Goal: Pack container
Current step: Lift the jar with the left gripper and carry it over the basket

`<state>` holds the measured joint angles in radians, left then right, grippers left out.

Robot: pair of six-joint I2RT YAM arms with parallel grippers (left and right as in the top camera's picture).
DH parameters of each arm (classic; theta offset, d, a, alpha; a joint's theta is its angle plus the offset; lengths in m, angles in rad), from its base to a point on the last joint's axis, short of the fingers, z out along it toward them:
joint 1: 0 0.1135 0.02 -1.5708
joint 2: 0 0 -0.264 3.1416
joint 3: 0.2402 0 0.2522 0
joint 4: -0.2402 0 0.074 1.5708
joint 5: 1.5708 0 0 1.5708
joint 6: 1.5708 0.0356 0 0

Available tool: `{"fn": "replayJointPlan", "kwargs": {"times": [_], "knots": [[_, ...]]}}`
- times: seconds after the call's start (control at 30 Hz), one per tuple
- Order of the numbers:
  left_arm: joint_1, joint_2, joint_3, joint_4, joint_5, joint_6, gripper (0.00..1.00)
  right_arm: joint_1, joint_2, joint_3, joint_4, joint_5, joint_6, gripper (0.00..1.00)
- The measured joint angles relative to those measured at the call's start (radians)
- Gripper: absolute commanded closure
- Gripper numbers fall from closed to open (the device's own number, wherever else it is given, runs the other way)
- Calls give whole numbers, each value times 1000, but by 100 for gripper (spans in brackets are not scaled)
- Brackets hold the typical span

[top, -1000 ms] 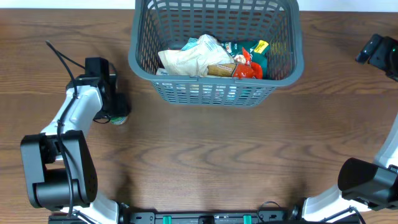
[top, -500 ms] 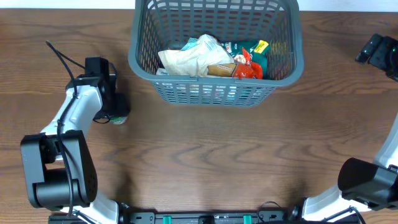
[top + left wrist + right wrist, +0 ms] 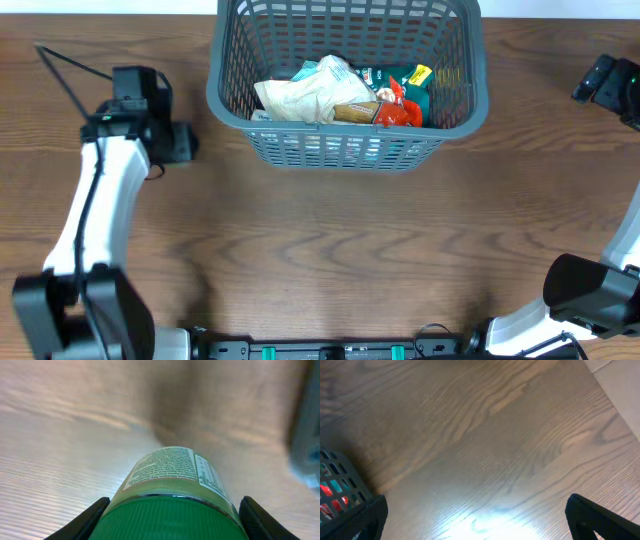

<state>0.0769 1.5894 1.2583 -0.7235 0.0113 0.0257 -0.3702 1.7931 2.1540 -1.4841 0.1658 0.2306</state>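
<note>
**Wood table, a basket at the back, a jar in the left fingers**

Brown grained table [image 3: 330, 250] ran under everything, with a pale strip [image 3: 100, 5] beyond its far edge. The container [image 3: 345, 150] sat at the back middle, packets [image 3: 310, 95] heaped inside. Off to its left, the left gripper [image 3: 170, 520] stood about half open, its fingers [image 3: 82, 522] pressed against either side of a green-lidded jar [image 3: 172, 475] with a white label. The right gripper [image 3: 475, 520] hung at the far right, well apart from the container, its fingers [image 3: 600, 520] spread wide around nothing.
</note>
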Motion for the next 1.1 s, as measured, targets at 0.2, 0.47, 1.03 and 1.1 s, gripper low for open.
{"fn": "replayJointPlan", "kwargs": {"times": [0.2, 0.47, 1.03, 1.1], "knots": [[0, -133, 44, -7, -19, 0, 94, 0, 0, 0, 0, 0, 0, 1], [0, -294, 130, -10, 68, 0, 94, 0, 0, 0, 0, 0, 0, 1], [-66, -323, 272, 243, 618, 0, 94, 0, 0, 0, 0, 0, 0, 1], [-96, -295, 272, 264, 634, -1, 94, 0, 0, 0, 0, 0, 0, 1]]}}
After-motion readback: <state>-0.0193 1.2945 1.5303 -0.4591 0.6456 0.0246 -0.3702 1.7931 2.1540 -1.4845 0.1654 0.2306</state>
